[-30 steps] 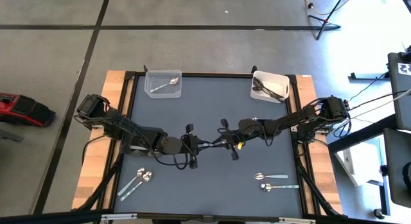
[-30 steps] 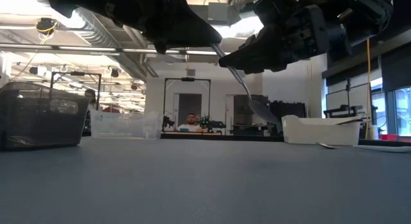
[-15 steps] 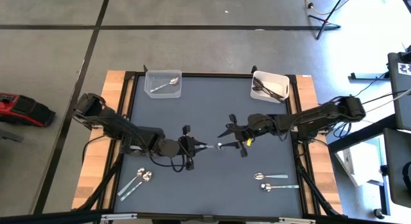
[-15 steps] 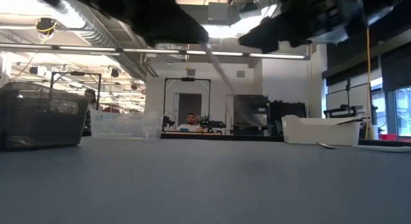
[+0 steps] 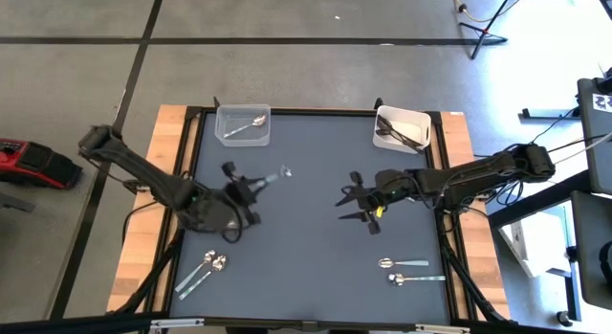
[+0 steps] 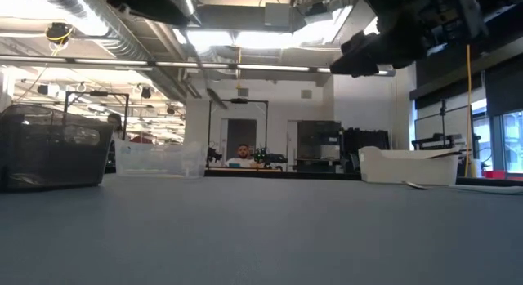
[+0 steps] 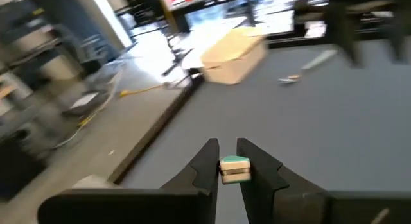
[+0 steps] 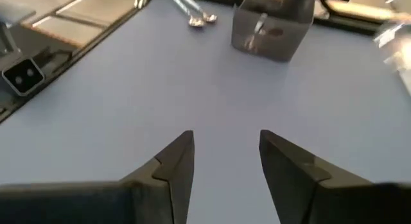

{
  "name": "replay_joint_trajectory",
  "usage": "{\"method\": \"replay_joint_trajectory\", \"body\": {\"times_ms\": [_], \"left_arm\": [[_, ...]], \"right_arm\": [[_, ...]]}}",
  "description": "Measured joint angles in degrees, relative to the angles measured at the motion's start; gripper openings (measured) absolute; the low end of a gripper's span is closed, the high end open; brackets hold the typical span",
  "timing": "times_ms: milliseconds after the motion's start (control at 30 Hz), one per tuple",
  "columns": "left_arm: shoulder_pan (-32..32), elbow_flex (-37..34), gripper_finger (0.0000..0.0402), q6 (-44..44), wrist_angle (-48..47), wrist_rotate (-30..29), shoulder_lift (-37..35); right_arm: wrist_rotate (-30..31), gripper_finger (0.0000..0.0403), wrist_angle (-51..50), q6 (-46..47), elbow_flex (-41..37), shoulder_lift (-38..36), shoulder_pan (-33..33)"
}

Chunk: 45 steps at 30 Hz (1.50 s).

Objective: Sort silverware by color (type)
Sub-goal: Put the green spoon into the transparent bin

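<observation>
Workshop floor all round, taped lines, dark grey tabletop point(image 5: 316, 267) in the middle with wood strips either side.

Left arm: fingers point(image 5: 244, 188) pinched on the handle of a light silver spoon point(image 5: 277, 172), bowl end sticking out toward 1 o'clock, carried above the mat. Wrist view shows the same fingers point(image 7: 207, 165) nearly together with the handle end between them. Spoon points off to the right of the clear bin point(image 5: 242, 123) at 11 o'clock, which already has one silver spoon in it, so my read is that's the drop target. Grip is on the handle tip, which leaves the long end free to tip in over the bin wall.

Right arm: fingers point(image 5: 359, 202) part open, nothing between them, hovering near table centre at about 3 o'clock from the left one. Right wrist view confirms the open, empty gap point(image 8: 221, 166).

White bin point(image 5: 400, 129) at 1 o'clock holds the dark pieces. So light goes left, dark goes right.

Left on the tabletop: pair of silver spoons point(image 5: 204, 271) at 7 o'clock, close to the left arm's side; another pair of silver spoons point(image 5: 404, 270) at 5 o'clock, on the right arm's side.

Risk: a handle-tip pinch lets the spoon swing.
</observation>
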Motion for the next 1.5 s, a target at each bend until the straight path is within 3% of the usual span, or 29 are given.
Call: {"method": "replay_joint_trajectory", "body": {"times_ms": [133,400,500,633,1067,1267,1500], "left_arm": [[3.83,-0.44,0.0038,-4.22,-8.05,-0.23,-6.27],[17.52,-8.39,0.0042,-3.16,-8.75,2.41,-16.03],[23.31,-11.89,0.0042,-3.06,-6.3,2.65,-19.12],[30.37,-15.82,0.0043,1.35,1.86,7.43,-21.3],[52.85,-23.87,0.0043,7.2,18.57,27.94,-17.22],[58.86,-24.28,0.0043,6.03,23.09,38.85,-12.91],[61.3,-24.33,0.0044,6.08,23.48,40.77,-8.98]], "right_arm": [[0.0,0.0165,-0.8,0.0,-0.02,0.0,0.0],[3.07,0.0165,-0.78,-1.1,-0.02,0.02,0.0],[4.41,0.0165,-0.75,-1.21,-0.02,0.04,0.0],[5.5,0.0165,-0.5,-1.3,-0.02,0.04,0.0],[7.57,0.0165,-0.02,-2.62,-0.02,0.07,0.0],[8.22,0.0165,0.29,-2.62,-0.02,0.07,0.0],[8.19,0.0165,0.24,-2.54,-0.02,0.07,0.0]]}}
